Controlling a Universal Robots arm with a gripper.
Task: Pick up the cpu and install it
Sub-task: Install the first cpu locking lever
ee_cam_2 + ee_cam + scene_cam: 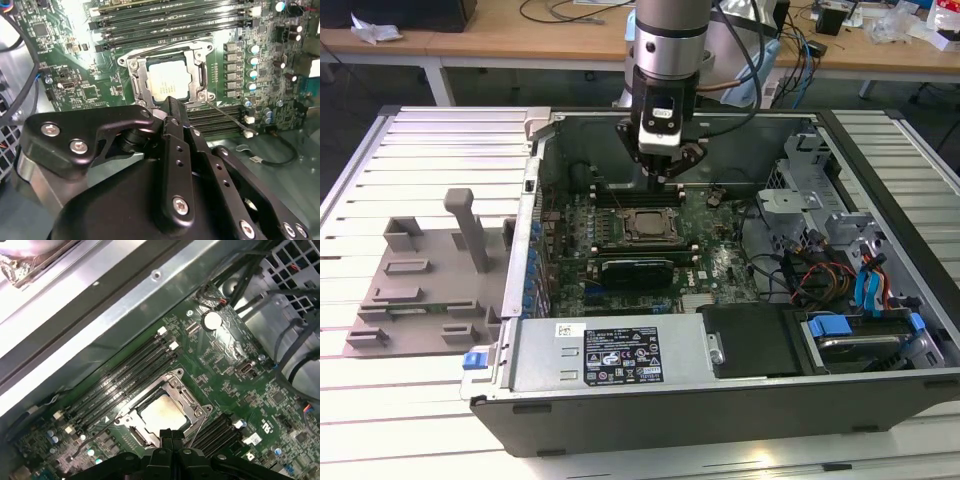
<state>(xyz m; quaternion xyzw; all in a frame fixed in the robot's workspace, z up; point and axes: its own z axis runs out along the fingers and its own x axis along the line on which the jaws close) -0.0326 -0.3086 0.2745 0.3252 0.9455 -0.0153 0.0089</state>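
So the cpu (167, 80) is already sat flat in the black-framed socket (137, 85) on the green motherboard (75, 75), pale silver top facing up, and it's seen that way in both wrist views (cpu (162, 412), socket (182, 390)). The socket frame is seen around it, with the memory slots (125, 375) running along just beside it.

The gripper (170, 107) is parked above the socket with nothing held. The fingers (166, 436) are pressed together, tips meeting just over the near edge of the cpu; whether they're actually touching it can't be told.

In the exterior view the arm (670, 40) is dropped into the open computer case (620, 370), gripper (663, 175) hanging just behind the socket (642, 225). The case is laid on a white slatted surface (420, 140), and a grey plastic fixture tray (420, 290) is spotted on the exterior view's left, beside the case.
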